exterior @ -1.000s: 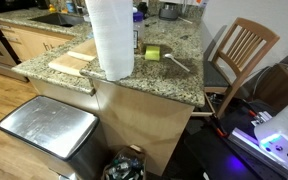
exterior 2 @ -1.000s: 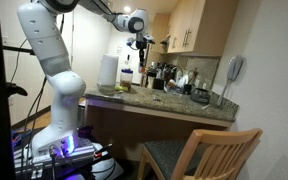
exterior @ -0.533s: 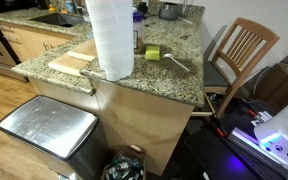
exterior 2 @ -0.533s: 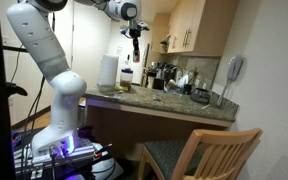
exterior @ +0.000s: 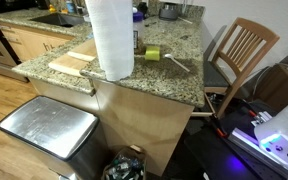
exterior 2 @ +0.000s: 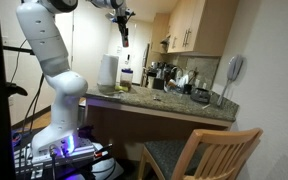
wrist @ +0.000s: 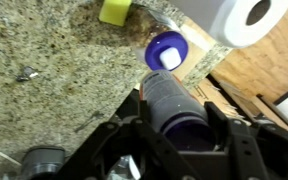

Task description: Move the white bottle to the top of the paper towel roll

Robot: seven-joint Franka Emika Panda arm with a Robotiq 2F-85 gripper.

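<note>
Claw [wrist: 176, 128] closed round the white bottle [wrist: 164, 95], jaws pressing its body from two sides. The bottle hangs clear, held high above the worktop [exterior: 174, 75], over the granite beside the paper towel roll [wrist: 246, 18]. The roll stands upright close to the worktop's outer corner, beside the wooden board [exterior: 72, 62] at the edge; a blue-capped bottle [wrist: 167, 50] sits just beside the roll, further in. Judgement: the white bottle looks like rigid plastic, light and smooth-walled, so it is likely to slip or swing if gripped loosely; a hold on the mid-body, as now, seems right. The roll's top is soft paper round a hollow core, a narrow landing: the base needs to sit flat and centred, or it may tip towards the corner edge.
</note>
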